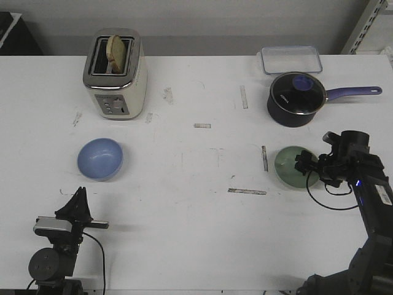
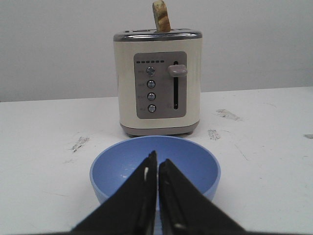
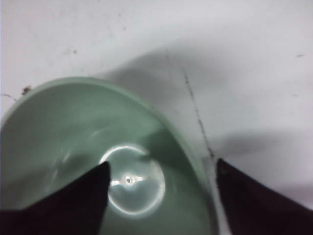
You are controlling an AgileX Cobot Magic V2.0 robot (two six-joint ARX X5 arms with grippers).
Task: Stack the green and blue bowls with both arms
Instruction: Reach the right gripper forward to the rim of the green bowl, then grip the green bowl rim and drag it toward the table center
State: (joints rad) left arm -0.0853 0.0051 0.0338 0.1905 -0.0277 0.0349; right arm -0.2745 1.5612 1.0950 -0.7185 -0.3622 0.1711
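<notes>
The light blue bowl sits upright on the white table at the left, in front of the toaster. My left gripper is shut and empty, a short way nearer than the bowl and pointing at it. In the left wrist view the shut tips show just before the blue bowl. The pale green bowl sits at the right. My right gripper is open over its right rim. In the right wrist view one finger is inside the green bowl and the other finger is outside the rim.
A cream toaster with a bread slice stands at the back left, also in the left wrist view. A dark blue saucepan with a glass lid stands just behind the green bowl. A clear lidded container is at the back right.
</notes>
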